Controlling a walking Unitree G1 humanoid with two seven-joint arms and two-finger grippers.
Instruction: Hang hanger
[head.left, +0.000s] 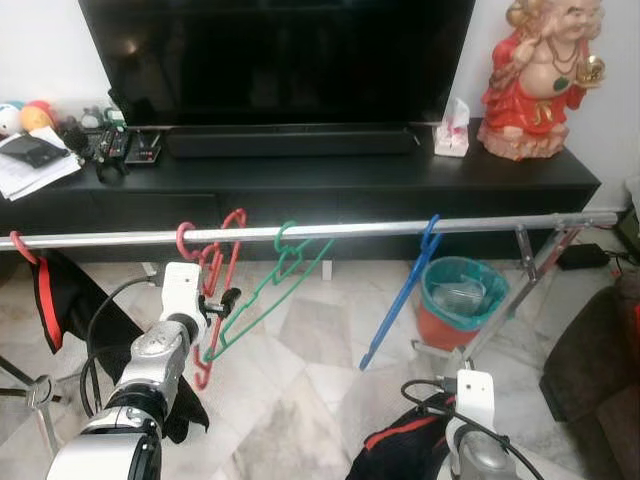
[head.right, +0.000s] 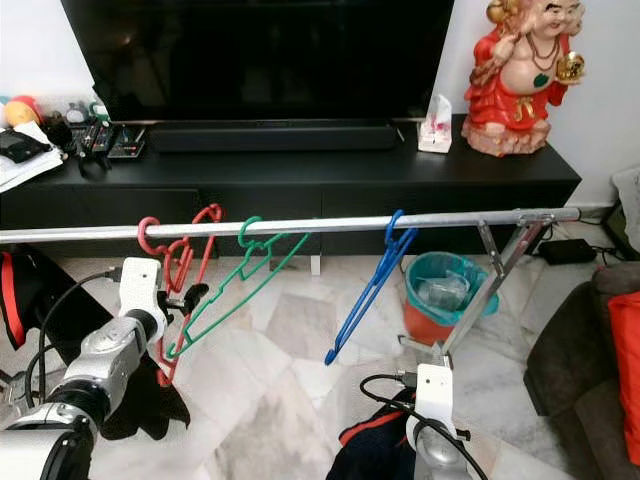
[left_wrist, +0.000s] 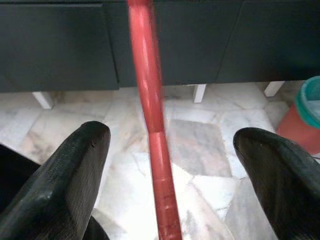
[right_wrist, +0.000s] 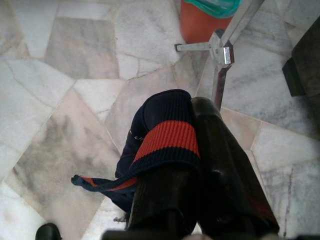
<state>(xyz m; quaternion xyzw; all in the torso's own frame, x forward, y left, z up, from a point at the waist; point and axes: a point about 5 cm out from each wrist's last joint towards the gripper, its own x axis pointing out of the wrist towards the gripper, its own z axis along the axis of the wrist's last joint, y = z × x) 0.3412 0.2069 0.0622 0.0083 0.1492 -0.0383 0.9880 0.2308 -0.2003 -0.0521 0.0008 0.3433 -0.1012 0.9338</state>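
Silver rail (head.left: 330, 230) spanning a room with pale marble floor (head.left: 310, 390), before a black TV cabinet (head.left: 300, 180) carrying a television (head.left: 275, 55) and a red figurine (head.left: 540, 80). The red hanger (head.left: 215, 275) hangs hooked on the rail, its bar between the fingers of the left tool (left_wrist: 160, 165), which is spread wide. Green hanger (head.left: 270, 290) and blue hanger (head.left: 405, 290) hang beyond. The right tool (right_wrist: 192, 165), low, clamps a navy-and-red garment (right_wrist: 165, 140); a teal-lined bin (head.left: 460, 300) stands ahead of it.
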